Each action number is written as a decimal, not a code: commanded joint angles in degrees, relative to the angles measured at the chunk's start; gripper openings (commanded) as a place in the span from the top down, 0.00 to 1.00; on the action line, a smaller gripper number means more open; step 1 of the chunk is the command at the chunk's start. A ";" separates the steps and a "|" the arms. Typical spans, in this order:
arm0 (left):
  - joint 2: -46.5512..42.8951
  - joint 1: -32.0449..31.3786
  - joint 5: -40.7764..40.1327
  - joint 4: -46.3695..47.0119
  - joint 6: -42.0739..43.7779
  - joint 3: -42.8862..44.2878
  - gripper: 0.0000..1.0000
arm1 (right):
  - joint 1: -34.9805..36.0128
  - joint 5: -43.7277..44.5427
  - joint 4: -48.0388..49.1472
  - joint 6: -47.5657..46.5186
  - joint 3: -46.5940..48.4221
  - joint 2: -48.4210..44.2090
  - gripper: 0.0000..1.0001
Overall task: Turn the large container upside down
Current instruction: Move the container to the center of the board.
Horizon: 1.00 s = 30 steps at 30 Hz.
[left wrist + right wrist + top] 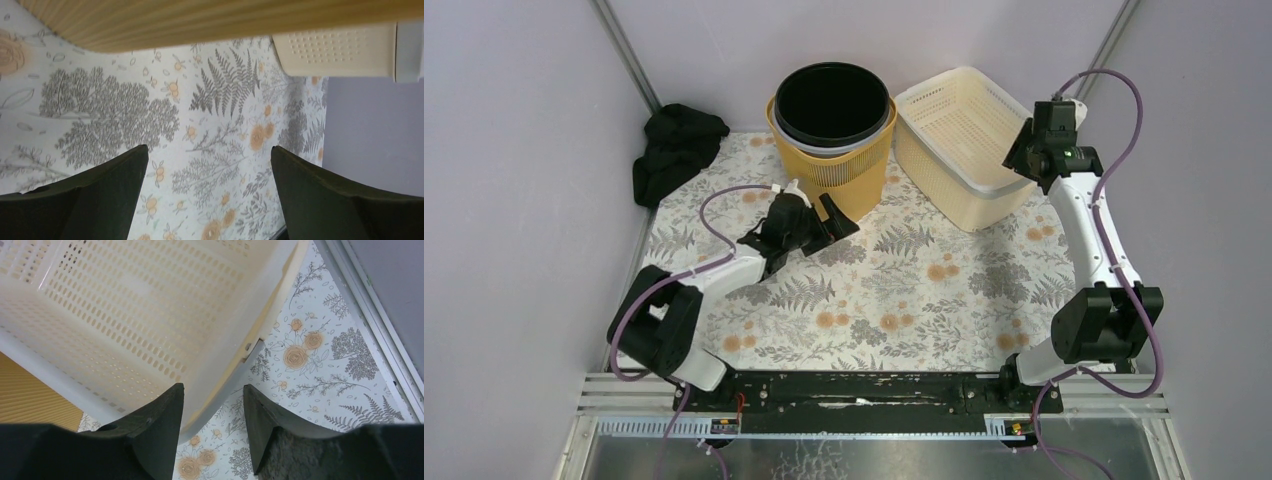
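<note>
Cream basket (959, 135), the large container, sits opening-up at the back right of the floral tabletop (904, 290), just beside a yellow ribbed bin (854, 180) with a black pot (832, 100) nested in it. Whether the basket's base rests flat cannot be made out from above. The right wrist view cuts off part of the basket (125, 315), showing much of its perforated floor, more than one wall and the rim. The left wrist view catches just one corner (330, 50). From overhead the right gripper's (1021, 155) fingers show at the basket's right rim. In its own camera the right gripper (212, 390) straddles the basket's right rim, one finger inside the wall and one outside. A sliver of tabletop shows beside the outer finger, so it is not clamping the rim. The left gripper (819, 225) hangs spread wide and empty near the bin's foot, well apart from the basket. A black cloth (674, 150) lies at the back left.
</note>
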 commanded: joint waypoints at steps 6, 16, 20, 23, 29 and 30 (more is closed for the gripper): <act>7.58 5.34 -3.22 4.32 0.85 7.91 0.00 | -2.12 -0.66 -1.10 4.03 0.23 -0.76 0.46; 13.18 11.31 -3.51 2.38 2.36 13.48 0.00 | -2.91 -3.50 0.33 4.81 -2.41 -1.10 0.47; 14.97 13.34 -3.51 1.79 2.43 15.22 0.00 | -2.99 -3.71 0.93 4.90 -3.65 -1.74 0.47; 15.60 15.04 -3.55 1.67 2.20 15.84 0.00 | -3.00 -3.63 1.15 4.82 -4.37 -2.36 0.48; 17.45 19.34 -3.90 1.19 1.74 17.97 0.00 | -3.00 -3.29 1.51 4.85 -5.51 -3.65 0.48; 17.79 20.14 -3.97 0.91 1.86 18.63 0.00 | -3.00 -3.27 1.41 4.86 -5.48 -3.81 0.48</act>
